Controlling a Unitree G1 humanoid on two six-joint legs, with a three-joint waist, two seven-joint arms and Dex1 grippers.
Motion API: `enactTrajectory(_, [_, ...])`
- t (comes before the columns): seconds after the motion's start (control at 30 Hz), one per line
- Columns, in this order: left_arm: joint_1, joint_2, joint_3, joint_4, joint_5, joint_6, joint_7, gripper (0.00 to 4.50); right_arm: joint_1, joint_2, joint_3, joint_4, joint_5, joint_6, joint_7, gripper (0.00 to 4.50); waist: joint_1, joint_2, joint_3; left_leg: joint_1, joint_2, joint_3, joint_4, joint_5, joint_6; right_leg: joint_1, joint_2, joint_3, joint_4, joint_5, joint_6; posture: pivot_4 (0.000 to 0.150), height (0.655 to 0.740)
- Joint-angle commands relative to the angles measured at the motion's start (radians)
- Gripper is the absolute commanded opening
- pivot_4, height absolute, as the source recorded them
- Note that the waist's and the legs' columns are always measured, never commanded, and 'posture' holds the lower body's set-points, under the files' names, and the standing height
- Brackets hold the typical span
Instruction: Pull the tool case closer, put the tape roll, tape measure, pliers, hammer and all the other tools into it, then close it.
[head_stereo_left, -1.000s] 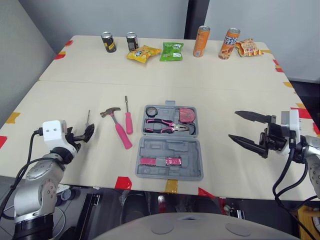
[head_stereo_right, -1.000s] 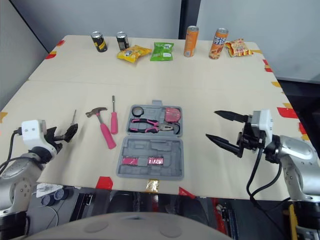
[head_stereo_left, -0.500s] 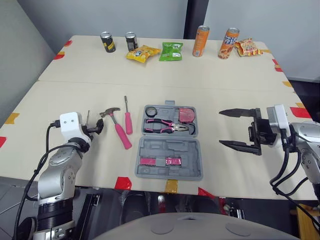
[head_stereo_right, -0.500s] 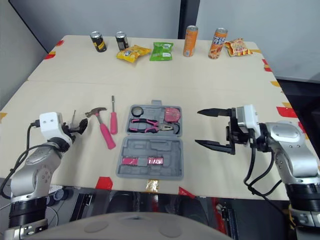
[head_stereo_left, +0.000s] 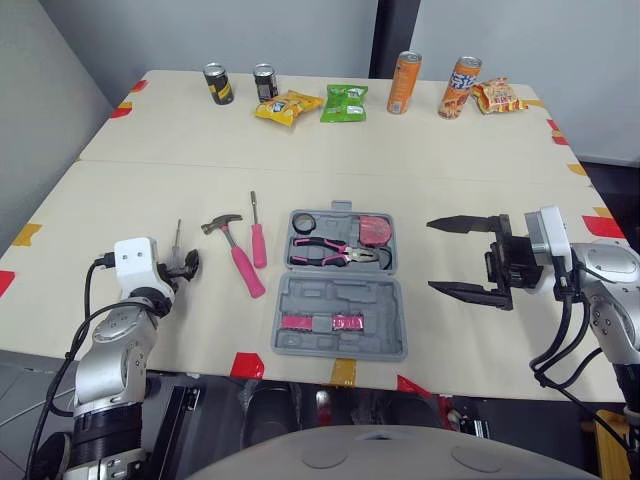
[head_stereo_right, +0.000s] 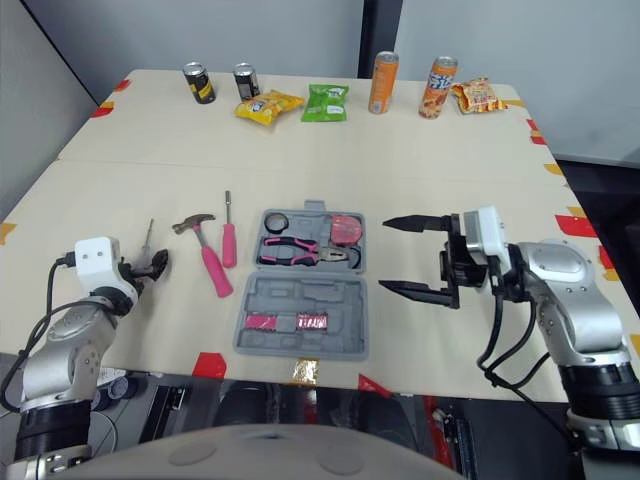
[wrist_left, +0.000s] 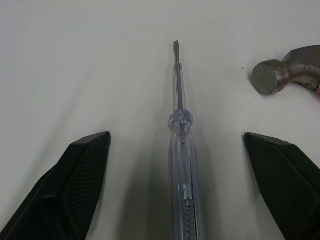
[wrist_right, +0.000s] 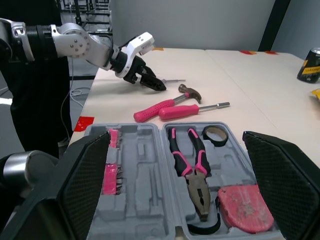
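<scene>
I am holding my left gripper spread wide, the clear-handled screwdriver lying midway between its fingers, untouched. My right gripper is gaping toward the open tool case.

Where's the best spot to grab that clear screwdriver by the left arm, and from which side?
Grip the clear screwdriver by its thick transparent handle, coming straight down from above. It lies flat on the table, its length running between the open fingers of the left end effector, so they can close across the handle; the thin shaft would likely slip.
</scene>
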Motion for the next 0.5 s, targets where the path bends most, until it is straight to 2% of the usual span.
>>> enactTrajectory(0.03, [-0.005, 0.001, 0.001, 0.003, 0.010, -0.025, -0.007, 4.50, -0.013, 0.002, -0.010, -0.003, 0.008, -0.012, 0.007, 4.48, 0.001, 0.000, 0.000, 0.000, 0.000, 0.000, 0.000, 0.000, 0.000, 0.000, 0.000, 0.000, 0.000, 0.000, 0.000, 0.150, 0.7385])
enactTrajectory(0.5, [-0.034, -0.008, 0.010, 0.040, 0.004, -0.023, -0.025, 4.50, -0.008, 0.006, -0.014, 0.009, -0.007, -0.030, 0.005, 4.48, 0.001, 0.000, 0.000, 0.000, 0.000, 0.000, 0.000, 0.000, 0.000, 0.000, 0.000, 0.000, 0.000, 0.000, 0.000, 0.150, 0.7385])
